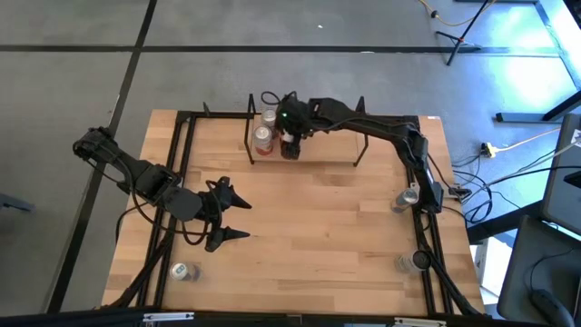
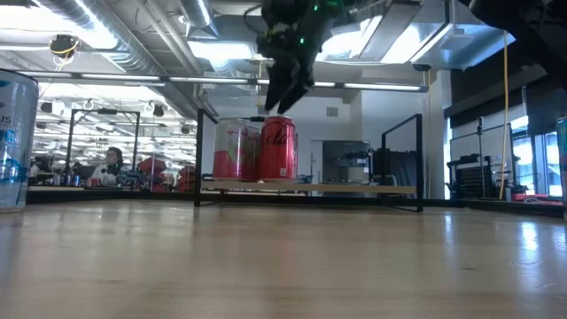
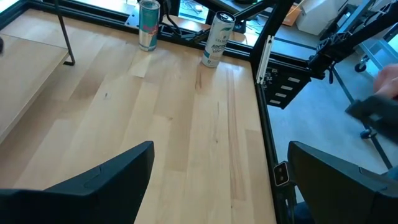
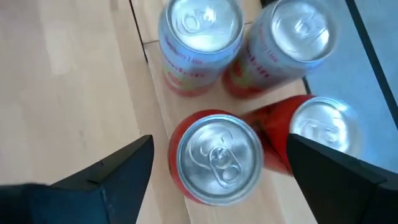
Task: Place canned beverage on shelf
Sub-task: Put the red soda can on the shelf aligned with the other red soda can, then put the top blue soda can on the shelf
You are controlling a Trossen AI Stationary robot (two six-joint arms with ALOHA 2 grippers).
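The shelf is a low light-wood board with black rod frames, at the table's far side. Several cans stand upright on its left end: two pink-and-white cans and two red cans. My right gripper is open, pointing down over the nearer red can. Its fingers stand wide on either side of the can and just above its top, touching nothing. My left gripper is open and empty over the table's left middle.
Loose cans stand on the table: two near the right edge, also in the left wrist view, and one at the near left. The right part of the shelf board and the table's middle are bare.
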